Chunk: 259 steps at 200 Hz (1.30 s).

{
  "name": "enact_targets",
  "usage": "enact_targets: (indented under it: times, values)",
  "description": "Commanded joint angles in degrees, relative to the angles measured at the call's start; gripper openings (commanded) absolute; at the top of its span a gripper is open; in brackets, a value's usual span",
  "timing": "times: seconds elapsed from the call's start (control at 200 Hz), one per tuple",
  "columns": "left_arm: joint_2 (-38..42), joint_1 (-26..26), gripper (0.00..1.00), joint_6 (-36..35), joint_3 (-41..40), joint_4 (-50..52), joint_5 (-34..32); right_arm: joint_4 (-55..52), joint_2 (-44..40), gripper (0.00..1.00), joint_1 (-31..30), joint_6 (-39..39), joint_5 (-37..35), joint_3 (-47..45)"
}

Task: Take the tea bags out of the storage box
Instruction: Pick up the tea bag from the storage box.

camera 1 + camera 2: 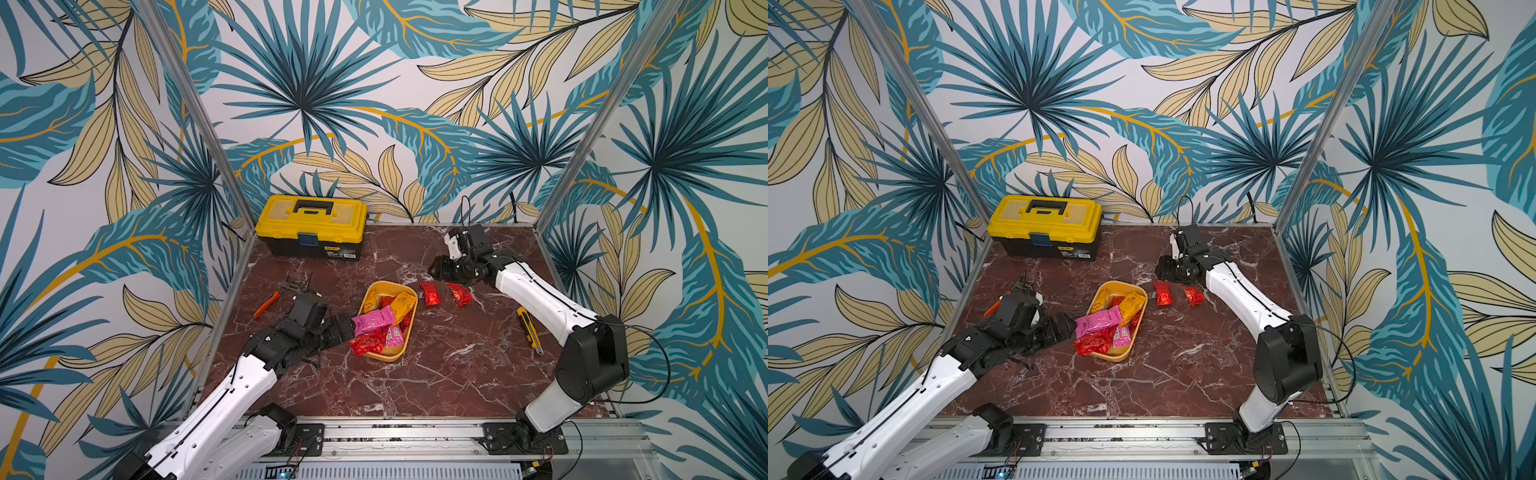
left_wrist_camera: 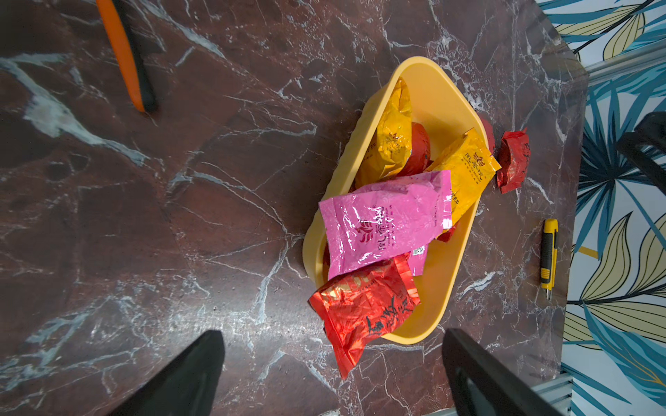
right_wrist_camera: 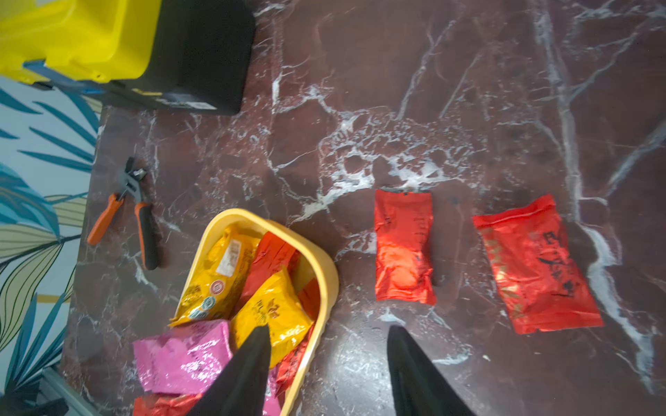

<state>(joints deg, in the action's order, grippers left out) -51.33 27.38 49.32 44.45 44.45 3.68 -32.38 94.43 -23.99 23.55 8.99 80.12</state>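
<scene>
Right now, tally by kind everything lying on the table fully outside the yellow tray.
Red tea bags: 2
Toolbox: 1
Pliers: 1
Knife: 1
Total: 5

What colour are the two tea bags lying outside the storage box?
Both tea bags are red; right wrist view shows them best.
</scene>
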Motion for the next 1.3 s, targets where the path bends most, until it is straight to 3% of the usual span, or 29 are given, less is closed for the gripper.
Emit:
enact_targets:
  times: [0.0, 0.386, 0.581, 0.751, 0.931, 1.092, 1.292]
  values:
    - [0.2, -0.3, 1.0, -0.4, -1.7, 0.1, -0.7, -3.0, -0.2, 0.57, -3.1, 0.1, -0.8, -0.8]
    - [0.2, -0.9, 1.0, -0.3, -4.1, -1.2, -0.4, -5.8, 5.2, 0.62, -12.9, 0.9, 0.8, 4.9]
    - [-7.0, -0.6, 1.0, -8.0, 4.1, 6.1, -3.0, -4.1, 2.4, 0.63, -13.6, 3.2, -0.3, 1.1]
    - [-17.2, 6.5, 1.0, -15.6, 15.3, 11.9, -12.4, -3.7, -5.7, 0.69, -13.5, 2.7, -4.5, -5.8]
    - [-27.2, 12.5, 1.0, -27.1, 25.2, 13.6, -15.7, -4.3, -17.2, 0.75, -12.9, 2.7, -8.6, -14.6]
    - [-37.9, 20.9, 1.0, -37.4, 32.5, 18.1, -25.3, -5.4, -25.2, 0.79, -12.0, 3.6, -9.8, -19.5]
    - [-48.3, 22.7, 1.0, -43.9, 38.1, 19.0, -27.4, -6.0, -27.5, 0.8, -11.7, 4.8, -7.8, -21.1]
